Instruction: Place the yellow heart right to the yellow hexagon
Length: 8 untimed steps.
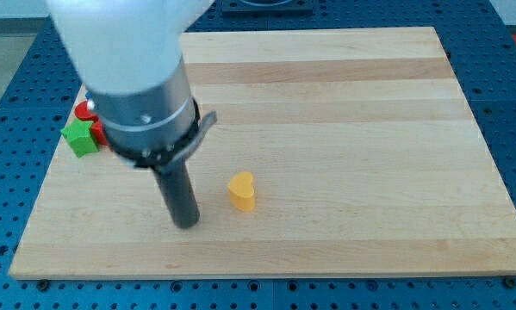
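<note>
One yellow heart (242, 191) is seen a little below the desk's (369, 129) middle.
My tip (187, 224) is placed just left of it; a green block (81, 137) and red blocks (87, 110) are gathered at the left edge; no jaws are fitted.

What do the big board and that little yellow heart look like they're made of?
The board looks like pale, smooth wood: lengthwise strips of differing tone with faint grain, probably glued planks. The yellow heart shows flat, even colour with no grain and soft edges, so painted wood or plastic; I cannot tell which. My tip, a dark matte rod, stands to the view's left of it.
</note>
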Motion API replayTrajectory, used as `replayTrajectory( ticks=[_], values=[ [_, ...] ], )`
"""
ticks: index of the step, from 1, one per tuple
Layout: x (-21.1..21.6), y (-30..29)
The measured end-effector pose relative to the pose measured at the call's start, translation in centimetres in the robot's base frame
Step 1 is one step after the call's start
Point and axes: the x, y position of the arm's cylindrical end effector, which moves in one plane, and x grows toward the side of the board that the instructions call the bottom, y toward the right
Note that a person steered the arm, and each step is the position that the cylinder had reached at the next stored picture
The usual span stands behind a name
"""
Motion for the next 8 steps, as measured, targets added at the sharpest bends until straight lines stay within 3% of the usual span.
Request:
replayTrajectory(
  ticks=[1, 2, 4, 5, 7, 8],
  values=[
    [1.8, 3.0],
    [0.1, 4.5],
    [-7.0, 2.2],
    [-6.7, 2.0],
    [0.3, 3.9],
    [-0.9, 6.6]
  ],
)
